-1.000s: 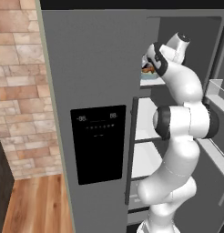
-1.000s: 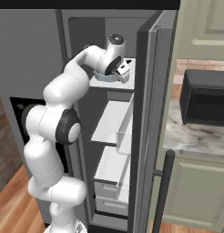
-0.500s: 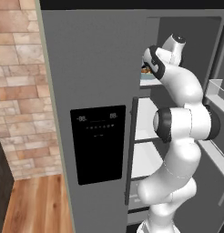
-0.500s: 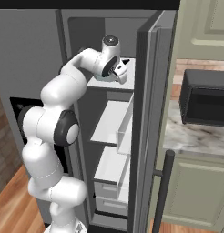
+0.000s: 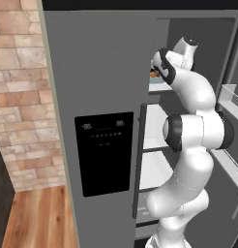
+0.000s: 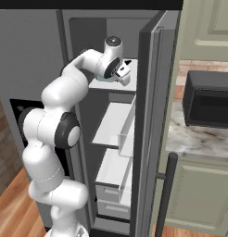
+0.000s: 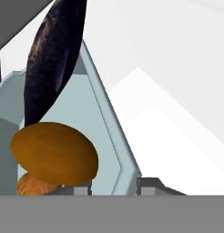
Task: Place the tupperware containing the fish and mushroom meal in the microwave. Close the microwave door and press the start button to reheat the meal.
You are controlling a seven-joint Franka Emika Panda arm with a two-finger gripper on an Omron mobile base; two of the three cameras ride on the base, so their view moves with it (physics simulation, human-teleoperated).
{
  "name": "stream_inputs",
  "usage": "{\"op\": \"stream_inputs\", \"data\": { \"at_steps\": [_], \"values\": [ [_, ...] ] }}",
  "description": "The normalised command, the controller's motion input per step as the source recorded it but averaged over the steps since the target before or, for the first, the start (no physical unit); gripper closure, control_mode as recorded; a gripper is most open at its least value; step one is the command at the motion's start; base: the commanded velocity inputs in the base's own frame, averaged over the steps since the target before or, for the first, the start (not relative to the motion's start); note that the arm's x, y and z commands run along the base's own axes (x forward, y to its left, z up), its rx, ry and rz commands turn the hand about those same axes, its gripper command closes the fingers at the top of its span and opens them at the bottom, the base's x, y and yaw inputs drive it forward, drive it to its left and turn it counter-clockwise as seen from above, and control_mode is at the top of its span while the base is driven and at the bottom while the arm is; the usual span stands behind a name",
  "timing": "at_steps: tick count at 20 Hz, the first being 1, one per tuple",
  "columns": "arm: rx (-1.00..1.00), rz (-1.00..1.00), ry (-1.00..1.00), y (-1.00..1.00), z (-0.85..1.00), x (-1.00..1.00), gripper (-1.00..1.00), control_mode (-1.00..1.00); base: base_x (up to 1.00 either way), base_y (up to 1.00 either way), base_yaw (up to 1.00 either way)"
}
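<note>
tupperware (image 7: 102, 136): pale-blue translucent tub, angular faceted walls, on the white upper fridge shelf (image 6: 113, 85)
mushroom (image 7: 54, 152): smooth glossy orange-brown cap, inside tub
fish (image 7: 50, 59): dark, long, tapered, sticks up over the rim
gripper (image 7: 114, 187): finger tips straddle the tub wall; whether clamped, cannot tell
microwave (image 6: 207, 99): black box, on marbled counter (image 6: 199, 143), well apart
</note>
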Motion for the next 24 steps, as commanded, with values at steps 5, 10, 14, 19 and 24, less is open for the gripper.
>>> {"op": "stream_inputs", "data": {
  "at_steps": [5, 10, 14, 19, 24],
  "values": [
    [0.0, -0.01, 0.05, 0.0, 0.0, -0.18, 1.0, -1.0, 0.0, 0.0, 0.0],
    [-0.01, -0.17, 0.0, 0.0, 0.0, -0.85, 1.0, -1.0, 0.0, 0.0, 0.0],
    [0.0, -0.18, 0.0, -0.02, -0.01, -0.99, 1.0, -1.0, 0.0, 0.0, 0.0],
    [-0.01, -0.16, -0.03, 0.0, -0.02, -1.0, 1.0, -1.0, 0.0, 0.0, 0.0],
    [0.0, -0.05, -0.12, 0.0, 0.02, -1.0, 1.0, -1.0, 0.0, 0.0, 0.0]
  ]
}}
